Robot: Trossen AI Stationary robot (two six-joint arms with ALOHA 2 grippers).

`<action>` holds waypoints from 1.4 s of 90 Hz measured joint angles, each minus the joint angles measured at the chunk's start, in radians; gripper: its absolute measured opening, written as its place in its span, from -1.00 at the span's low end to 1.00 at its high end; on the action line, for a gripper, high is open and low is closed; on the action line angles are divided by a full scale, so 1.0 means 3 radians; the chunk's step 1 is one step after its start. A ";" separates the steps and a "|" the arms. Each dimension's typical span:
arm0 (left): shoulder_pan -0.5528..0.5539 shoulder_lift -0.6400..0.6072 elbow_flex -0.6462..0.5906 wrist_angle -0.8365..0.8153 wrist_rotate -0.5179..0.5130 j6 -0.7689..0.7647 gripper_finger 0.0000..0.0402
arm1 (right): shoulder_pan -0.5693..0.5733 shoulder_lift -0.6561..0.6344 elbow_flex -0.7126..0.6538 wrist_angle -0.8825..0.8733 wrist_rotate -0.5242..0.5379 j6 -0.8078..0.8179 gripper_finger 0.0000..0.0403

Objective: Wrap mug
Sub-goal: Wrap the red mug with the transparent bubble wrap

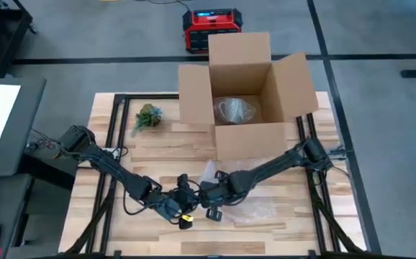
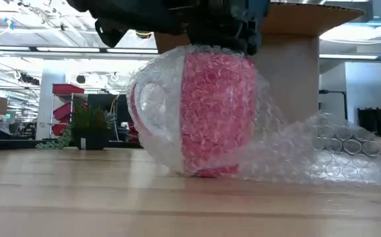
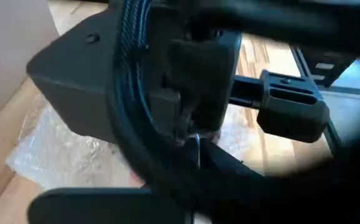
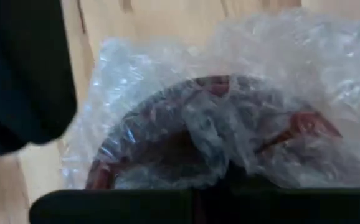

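Overhead down on table (image 1: 107, 115), low level view close to mug (image 2: 210, 112), wrists nearer

red mug (image 2: 215, 112); clear bubble wrap (image 2: 309, 155)

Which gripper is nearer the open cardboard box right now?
Right. The right gripper sits just in front of the cardboard box, over the bubble wrap; the left gripper is farther out beside it.
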 joint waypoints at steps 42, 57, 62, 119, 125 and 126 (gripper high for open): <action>-0.0036 -0.0006 0.0007 -0.0034 -0.0011 -0.0066 -1.00 | 0.0444 -0.0177 0.0885 -0.1053 0.0632 0.0004 -1.00; -0.0021 0.0019 0.0005 -0.0061 -0.0014 -0.0073 -1.00 | 0.0508 -0.0171 0.0871 -0.0934 0.0973 0.0003 -1.00; -0.0018 0.0017 0.0005 -0.0048 -0.0016 -0.0086 -1.00 | 0.0456 -0.0136 0.0817 -0.0805 0.0921 -0.0029 -1.00; -0.0165 -0.0150 0.0005 -0.1024 0.0101 -0.0597 -1.00 | 0.0124 0.0087 0.0489 -0.0618 0.0224 -0.0313 -1.00; -0.0161 -0.0150 0.0005 -0.1021 0.0101 -0.0597 -1.00 | 0.0175 -0.0048 0.0635 -0.0692 0.0303 -0.0321 -1.00; -0.0161 -0.0150 0.0006 -0.1021 0.0101 -0.0597 -1.00 | 0.0183 -0.0068 0.0659 -0.0716 0.0314 -0.0320 -1.00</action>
